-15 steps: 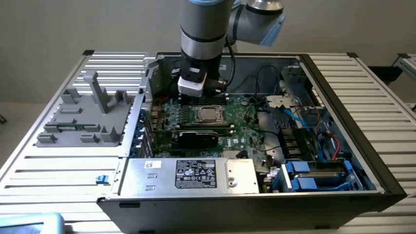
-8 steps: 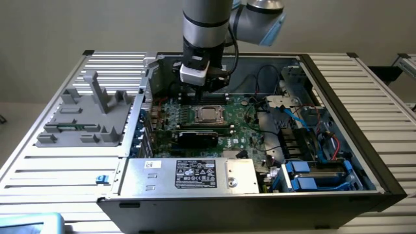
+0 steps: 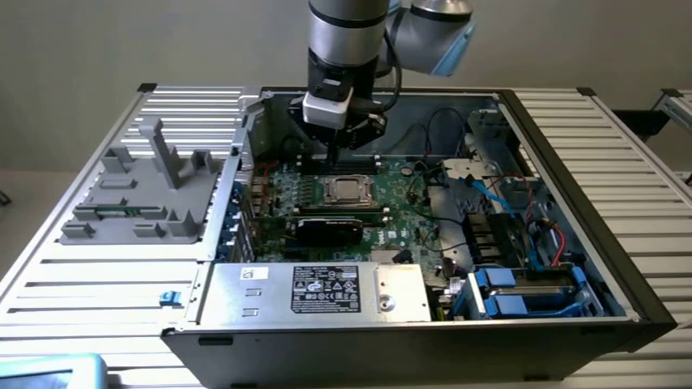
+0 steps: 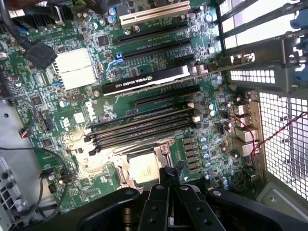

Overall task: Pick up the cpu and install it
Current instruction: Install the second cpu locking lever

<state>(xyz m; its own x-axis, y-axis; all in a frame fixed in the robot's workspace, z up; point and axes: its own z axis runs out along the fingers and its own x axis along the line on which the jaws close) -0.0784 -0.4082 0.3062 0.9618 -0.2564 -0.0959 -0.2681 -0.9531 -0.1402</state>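
The cpu [image 3: 346, 191], a small silver square, lies flat inside the dark socket frame [image 3: 346, 180] on the green motherboard of the open computer case. In the wrist view the cpu [image 4: 143, 167] sits in that frame just beside my black fingertips [image 4: 166, 174]. My gripper [image 3: 336, 154] hangs over the far edge of the socket, a little above the board. Its fingers are shut together in the wrist view, at my gripper [image 4: 171, 176], with nothing between them. I cannot tell whether the tips touch the socket frame.
A black graphics card [image 3: 330, 227] and memory slots [image 4: 144, 126] lie next to the socket. The silver power supply box [image 3: 313, 292] with a white label fills the case's near side. Cables and blue drive bays [image 3: 519, 288] crowd the exterior view's right. A grey holder [image 3: 141, 190] stands outside on the left.
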